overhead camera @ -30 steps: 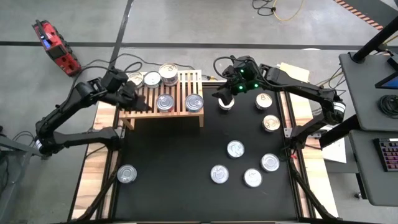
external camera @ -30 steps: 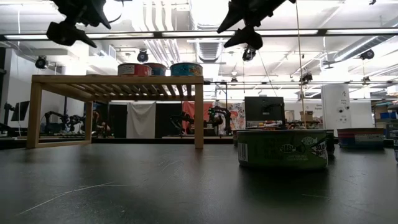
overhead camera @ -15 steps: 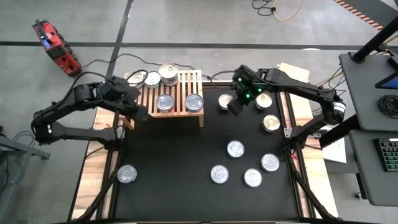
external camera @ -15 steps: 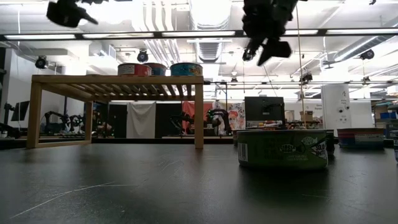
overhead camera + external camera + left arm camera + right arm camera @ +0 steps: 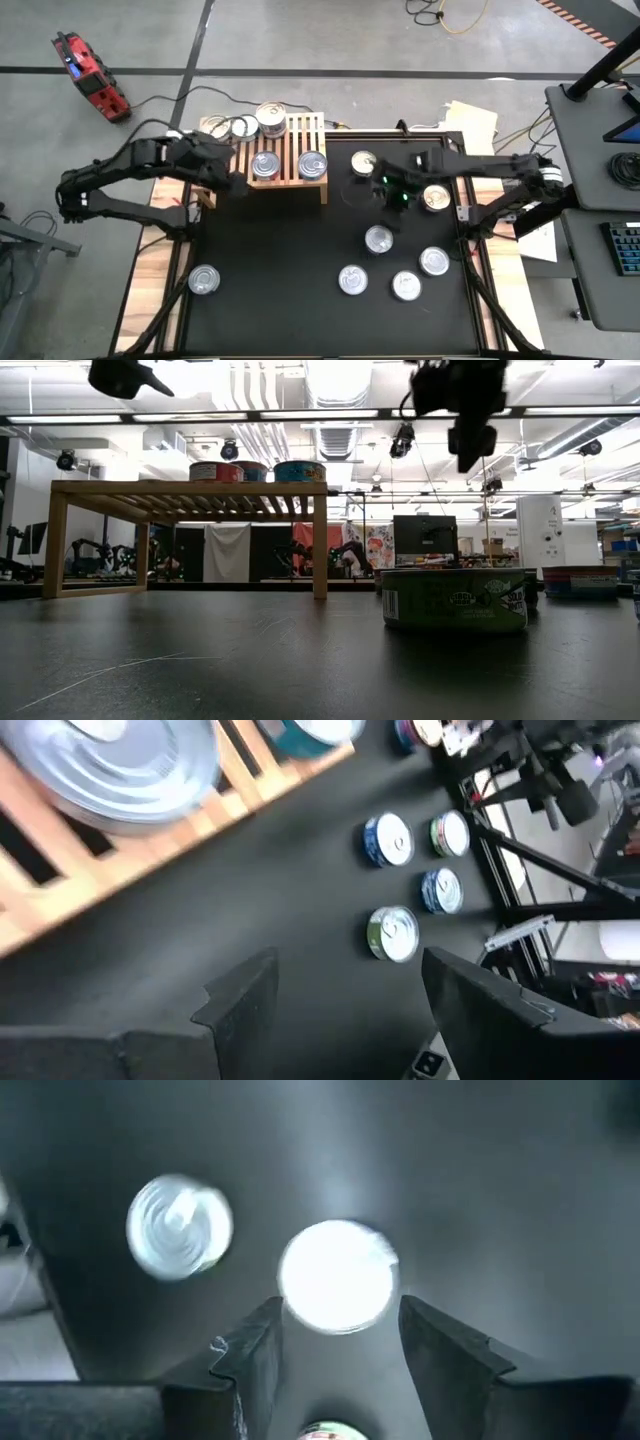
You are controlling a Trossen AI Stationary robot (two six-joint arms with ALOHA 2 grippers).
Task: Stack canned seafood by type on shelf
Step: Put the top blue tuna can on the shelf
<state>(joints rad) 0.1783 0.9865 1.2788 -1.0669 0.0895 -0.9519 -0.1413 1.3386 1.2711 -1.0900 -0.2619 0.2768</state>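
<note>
The shelf [image 5: 285, 150] is a low slatted wood rack at the table's far side, with several canned seafood tins [image 5: 265, 165] resting on its top. More tins lie lid-up on the black mat, one [image 5: 378, 240] at the centre right. My right gripper [image 5: 393, 197] hangs open, pointing down. That tin shows bright [image 5: 338, 1275] between its fingers and below them, untouched. My left gripper [image 5: 230, 180] is open and empty in the air by the shelf's near left corner. In its wrist view [image 5: 348, 960] a shelf tin [image 5: 130, 770] shows.
Loose tins stand at the near right [image 5: 352, 280] [image 5: 406, 286] [image 5: 434, 262], at the right [image 5: 435, 197], by the shelf's right end [image 5: 363, 163], and alone at the near left [image 5: 204, 280]. In the low view a green-labelled tin [image 5: 455, 598] stands nearest.
My right gripper has left the tin by the shelf's right end. It has gone toward the near edge and down, tipping more steeply downward, and now hangs over the centre-right tin. My left gripper has drawn back from over the shelf's left part toward the near edge.
</note>
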